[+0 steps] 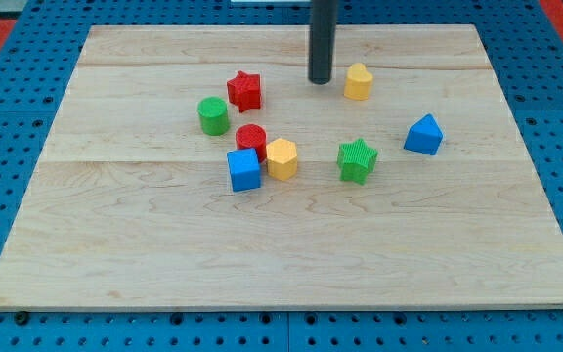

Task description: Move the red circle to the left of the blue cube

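Observation:
The red circle (pixel 251 140) sits near the board's middle, touching the top edge of the blue cube (pixel 244 169) just below it. A yellow hexagon (pixel 281 158) touches the red circle's right side and the cube's right. My tip (pixel 321 81) is on the board toward the view's top, well above and right of the red circle, just left of a yellow heart-like block (pixel 358 82).
A red star (pixel 244 90) and a green cylinder (pixel 213 115) lie up-left of the red circle. A green star (pixel 358 159) and a blue triangular block (pixel 423 135) lie to the right. The wooden board (pixel 115 244) rests on a blue pegboard.

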